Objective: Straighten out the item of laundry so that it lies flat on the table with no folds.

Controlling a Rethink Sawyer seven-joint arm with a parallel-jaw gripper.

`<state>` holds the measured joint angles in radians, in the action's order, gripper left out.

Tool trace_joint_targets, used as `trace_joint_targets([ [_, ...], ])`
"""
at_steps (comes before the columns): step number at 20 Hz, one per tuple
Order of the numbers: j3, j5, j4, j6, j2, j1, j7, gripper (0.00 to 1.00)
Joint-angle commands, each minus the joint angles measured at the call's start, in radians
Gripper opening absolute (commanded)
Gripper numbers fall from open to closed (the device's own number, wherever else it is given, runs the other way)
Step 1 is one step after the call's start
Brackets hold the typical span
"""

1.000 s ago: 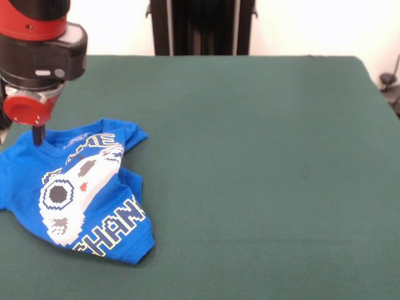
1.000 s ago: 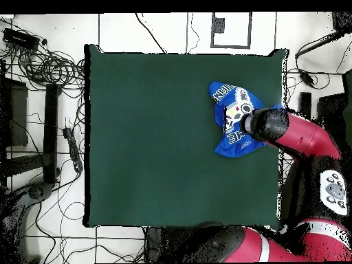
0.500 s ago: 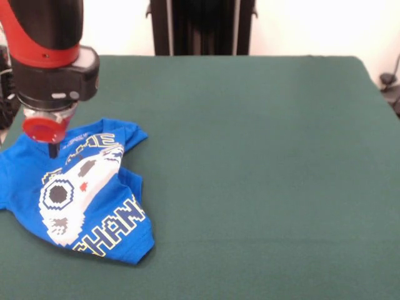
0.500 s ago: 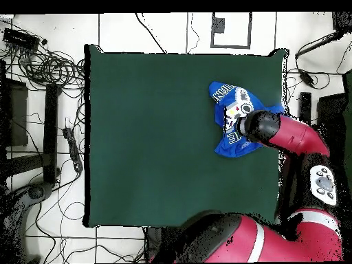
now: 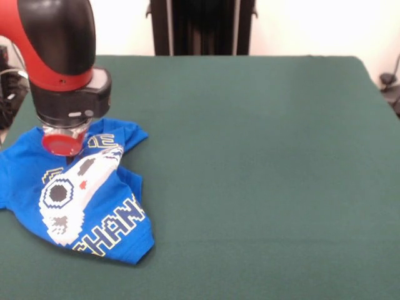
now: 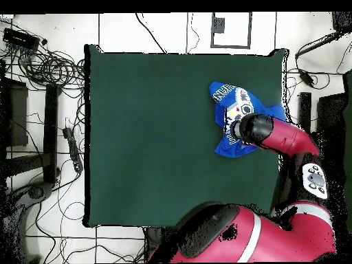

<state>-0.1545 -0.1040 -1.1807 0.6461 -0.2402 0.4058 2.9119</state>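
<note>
And there's the desk [image 5: 262, 156], a big dark green spread filling the room, and nearly all of it is bare cloth. Seen from above, the desk [image 6: 158, 137] is a broad green rectangle on a pale tiled floor [image 6: 151, 31], with a tangle of black cables [image 6: 41, 62] running down one side.

Next in size, the red and black arm [image 5: 56, 44], coming down from the top corner of the front view, thick black collar at the wrist and a round red cap facing us just below it. From overhead the arm [image 6: 289, 137] reaches in across the desk's edge and ends right over the shirt.

Now the shirt [image 5: 81, 194] itself, bright blue, lying at the left edge of the desk in the front view, print side up. You can see the white-grey pixel controller and the yellow-outlined letters, but it's rumpled: the cloth bunches through the middle, the hem nearest the camera curls, and a sleeve pokes out toward the desk's centre. From above the shirt [image 6: 230, 103] sits close to a corner of the desk, partly under the wrist.

And the tool [image 5: 65, 156] is low over the shirt's upper part, near the collar, mostly hidden behind that red cap. I can't tell whether it's open or closed.
</note>
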Motion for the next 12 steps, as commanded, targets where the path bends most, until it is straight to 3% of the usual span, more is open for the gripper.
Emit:
trace_joint_targets([
  [1,0.141,0.056,-0.115,-0.044,0.064,-0.031,0.031,0.00],
  [8,0.114,0.045,-0.145,-0.077,0.056,-0.043,0.049,0.00],
  [12,0.105,0.080,-0.212,-0.063,0.005,-0.060,0.106,0.00],
])
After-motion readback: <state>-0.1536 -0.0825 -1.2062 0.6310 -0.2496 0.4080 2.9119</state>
